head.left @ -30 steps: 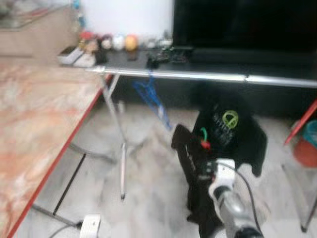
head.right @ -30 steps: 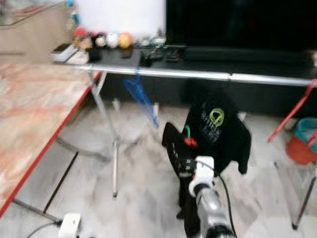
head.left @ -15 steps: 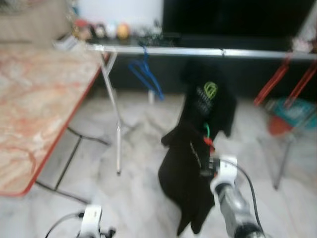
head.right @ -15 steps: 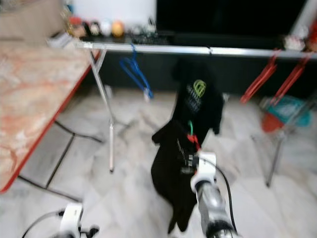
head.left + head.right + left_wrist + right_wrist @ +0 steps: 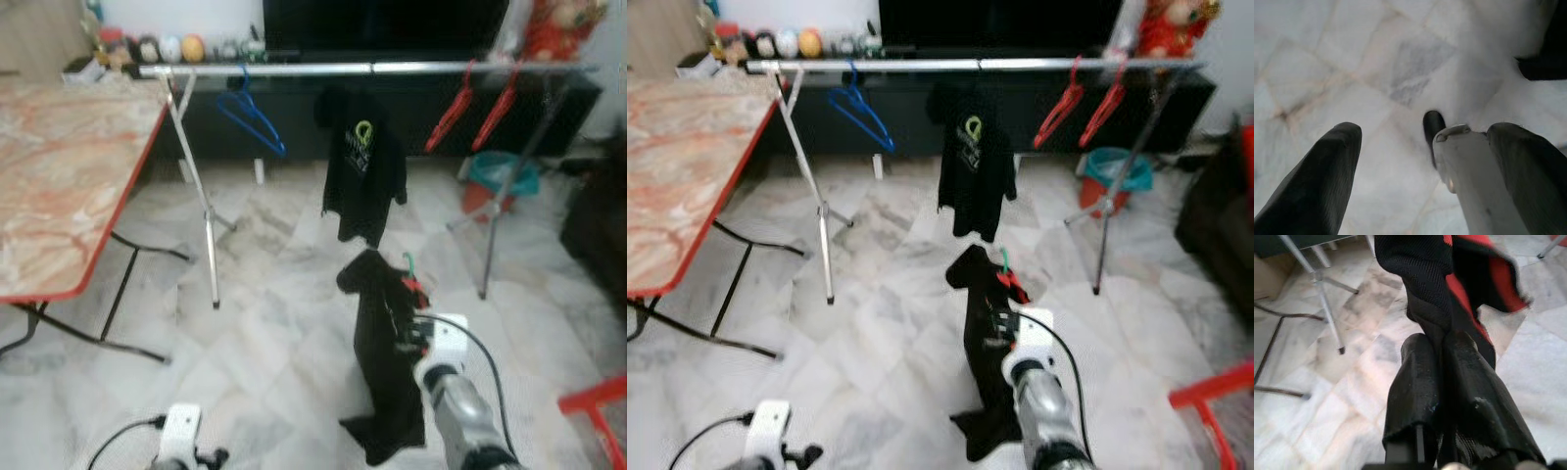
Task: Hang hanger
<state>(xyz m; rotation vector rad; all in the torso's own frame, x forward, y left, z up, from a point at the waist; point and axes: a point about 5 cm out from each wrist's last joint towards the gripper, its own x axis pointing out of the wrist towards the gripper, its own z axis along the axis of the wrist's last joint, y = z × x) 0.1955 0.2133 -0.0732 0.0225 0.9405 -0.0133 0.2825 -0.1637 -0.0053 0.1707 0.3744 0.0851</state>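
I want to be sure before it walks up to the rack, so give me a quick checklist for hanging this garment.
1. Right tool shut on the black garment: ok.
2. Green hanger hook showing above the garment: ok.
3. Free stretch on the rail between the blue hanger and the hung black shirt: ok.
4. Garment clear of the floor: cannot tell, its hem hangs low.
5. Left tool open and holding nothing: ok.
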